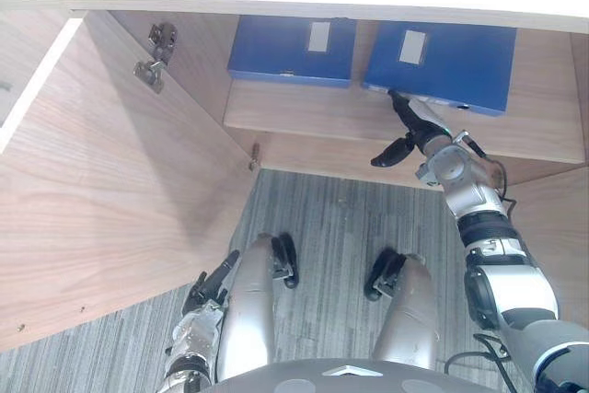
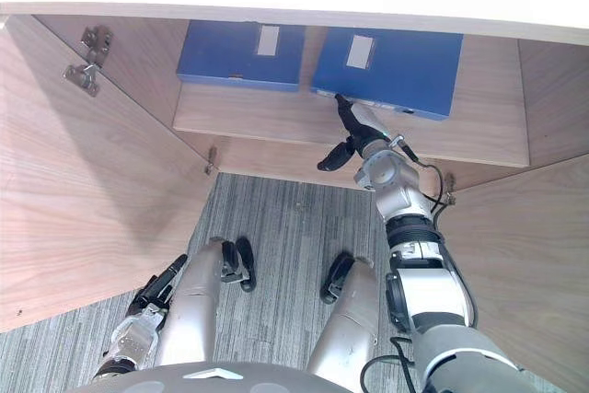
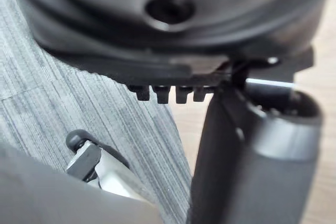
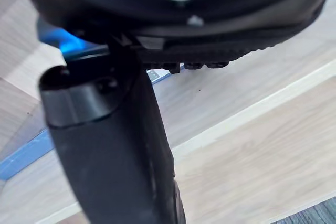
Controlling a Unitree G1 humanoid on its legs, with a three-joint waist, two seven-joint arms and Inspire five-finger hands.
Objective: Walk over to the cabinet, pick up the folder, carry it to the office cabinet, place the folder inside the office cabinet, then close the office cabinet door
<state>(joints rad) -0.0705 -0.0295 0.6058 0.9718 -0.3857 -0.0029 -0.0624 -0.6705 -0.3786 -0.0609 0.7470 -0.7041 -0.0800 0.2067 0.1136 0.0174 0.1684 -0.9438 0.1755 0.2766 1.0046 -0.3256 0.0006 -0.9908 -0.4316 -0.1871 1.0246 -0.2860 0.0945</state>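
The right hand [image 1: 416, 126] is open, its straight fingers touching the near edge of the blue folder [image 1: 451, 62]. The folder lies flat on the right side of the shelf [image 1: 304, 112], long side along the front edge

we cannot tell whether the right hand [image 1: 411, 128] touches the right folder [image 1: 451, 66] at its near edge or stops just short. the top edge of the cabinet [image 1: 313, 115] hides the far ends of that folder and of the left folder [image 1: 285, 52]. their labels [image 1: 318, 36] are too small to read. the door [image 1: 101, 190] is cut off at the left.
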